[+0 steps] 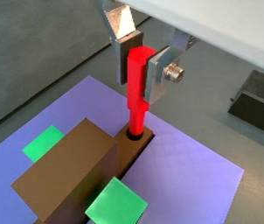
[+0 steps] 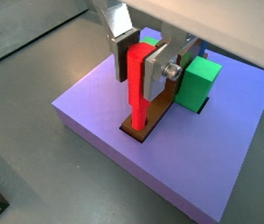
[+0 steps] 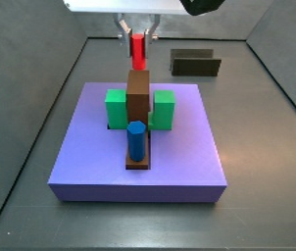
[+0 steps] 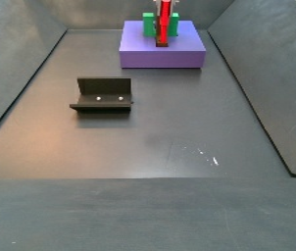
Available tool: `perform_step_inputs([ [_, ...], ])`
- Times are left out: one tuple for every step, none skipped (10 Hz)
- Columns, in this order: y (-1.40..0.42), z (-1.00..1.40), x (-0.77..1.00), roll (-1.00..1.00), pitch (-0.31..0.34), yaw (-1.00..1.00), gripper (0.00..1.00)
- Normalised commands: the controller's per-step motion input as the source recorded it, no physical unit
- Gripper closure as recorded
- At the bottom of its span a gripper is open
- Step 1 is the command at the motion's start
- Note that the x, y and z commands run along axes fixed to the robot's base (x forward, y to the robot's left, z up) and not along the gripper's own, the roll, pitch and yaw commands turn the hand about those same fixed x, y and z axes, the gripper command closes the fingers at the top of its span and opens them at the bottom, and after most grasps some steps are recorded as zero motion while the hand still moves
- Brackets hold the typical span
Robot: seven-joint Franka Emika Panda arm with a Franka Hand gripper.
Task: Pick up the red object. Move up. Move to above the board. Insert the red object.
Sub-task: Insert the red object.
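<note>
My gripper point(image 1: 141, 74) is shut on the red object point(image 1: 135, 92), a thin upright stick, holding its upper part. The stick's lower end is just over a hole at the end of the brown block point(image 1: 70, 171) on the purple-blue board point(image 1: 181, 157). In a wrist view the red object point(image 2: 135, 92) is held just over the brown slot point(image 2: 149, 122) on the board point(image 2: 100, 101), with the gripper point(image 2: 141, 63) above. In a side view the gripper point(image 3: 139, 37) holds the red object point(image 3: 139, 49) at the board's point(image 3: 177, 147) far end. It shows small in a side view point(image 4: 166, 10).
Green blocks point(image 3: 116, 108) point(image 3: 164, 108) flank the brown block point(image 3: 139, 93). A blue peg point(image 3: 136, 140) stands at its near end. The dark fixture point(image 4: 102, 94) stands on the grey floor away from the board point(image 4: 164, 54); it also shows beyond the board point(image 3: 195, 64). Grey walls surround the floor.
</note>
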Motion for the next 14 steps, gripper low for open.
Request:
perform_step_inputs([
  [-0.12, 0.00, 0.00, 0.00, 0.000, 0.00, 1.00],
  [-0.09, -0.01, 0.00, 0.00, 0.000, 0.00, 1.00],
  [-0.06, -0.01, 0.00, 0.00, 0.000, 0.00, 1.00],
  [0.00, -0.12, 0.00, 0.00, 0.000, 0.00, 1.00],
  [0.05, -0.26, 0.00, 0.05, -0.001, 0.00, 1.00],
  [0.09, -0.29, 0.00, 0.06, 0.000, 0.00, 1.00],
  [0.11, -0.32, 0.08, 0.08, 0.000, 0.04, 1.00],
  [0.08, -0.30, 0.05, 0.08, 0.000, 0.03, 1.00],
  [0.05, -0.30, 0.08, 0.10, 0.000, 0.05, 1.00],
  [0.02, -0.26, 0.07, 0.08, 0.000, 0.06, 1.00],
  [0.00, -0.26, 0.00, 0.10, 0.000, 0.07, 1.00],
  [0.00, -0.25, -0.02, 0.08, 0.000, 0.03, 1.00],
  [0.00, -0.25, -0.07, 0.11, 0.000, 0.04, 1.00],
  [-0.01, -0.23, 0.00, 0.17, 0.000, 0.13, 1.00],
])
